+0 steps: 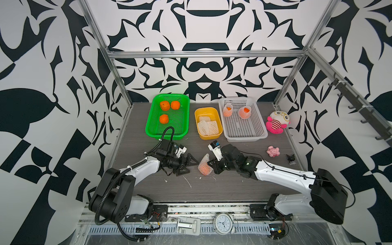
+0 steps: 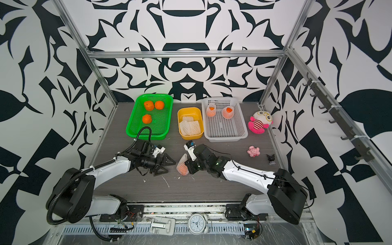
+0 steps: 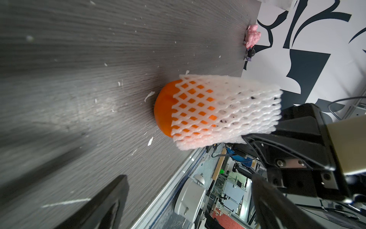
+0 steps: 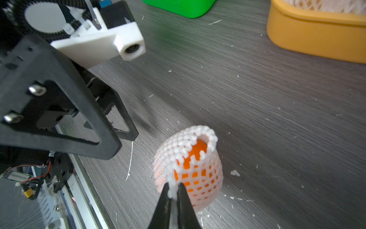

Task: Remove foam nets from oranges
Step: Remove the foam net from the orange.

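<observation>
Two black fingertips of the right gripper [image 4: 173, 190] are pinched tight on a tuft at the rim of a foam net [image 4: 174, 150], with only foam between them. The net sleeves an orange [image 4: 199, 149] that shows through the open end and the diamond holes (its bare end pokes out against the wood in the left wrist view). This wrapped fruit rests on the grey table [image 1: 233, 184], near the middle.

Just to its left, apart from it, the left gripper [image 1: 193, 166] has its jaws spread wide and holds nothing.

Farther back, a green basket [image 1: 184, 99] on the left holds three bare oranges [image 1: 164, 105]. A yellow tub [image 1: 206, 109] in the middle holds flattened nets [image 1: 209, 126]. A white basket [image 1: 261, 118] on the right holds two netted oranges [image 1: 227, 110]. A pink plush toy [image 1: 276, 123] sits just right of that basket.
</observation>
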You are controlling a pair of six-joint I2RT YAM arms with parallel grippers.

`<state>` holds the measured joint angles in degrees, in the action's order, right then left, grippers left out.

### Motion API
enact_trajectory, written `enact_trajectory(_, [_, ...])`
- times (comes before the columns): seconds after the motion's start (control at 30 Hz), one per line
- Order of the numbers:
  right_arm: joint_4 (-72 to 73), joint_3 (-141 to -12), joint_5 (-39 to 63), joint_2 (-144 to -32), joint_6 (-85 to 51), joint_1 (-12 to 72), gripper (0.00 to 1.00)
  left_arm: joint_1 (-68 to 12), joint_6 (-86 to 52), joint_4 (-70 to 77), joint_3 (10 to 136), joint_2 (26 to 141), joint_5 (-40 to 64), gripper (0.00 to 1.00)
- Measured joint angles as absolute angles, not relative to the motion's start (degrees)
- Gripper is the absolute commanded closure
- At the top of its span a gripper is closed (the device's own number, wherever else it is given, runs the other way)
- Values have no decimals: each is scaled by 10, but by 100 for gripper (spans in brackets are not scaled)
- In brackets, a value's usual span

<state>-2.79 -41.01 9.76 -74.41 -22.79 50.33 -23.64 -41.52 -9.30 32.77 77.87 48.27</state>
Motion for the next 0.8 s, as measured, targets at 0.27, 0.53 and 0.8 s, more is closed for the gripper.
enact_trajectory(0.27, [-42, -414, 99, -734, -221, 503, 90, -236, -406, -104, 328, 777, 474, 0])
enact_trajectory(0.53, [-84, -431, 101, -714, -189, 503, 92, -236, -354, -151, 358, 768, 459, 2])
enact_trajectory(0.8, [-137, -477, 141, -695, -125, 483, 95, -236, -298, -195, 413, 711, 447, 7])
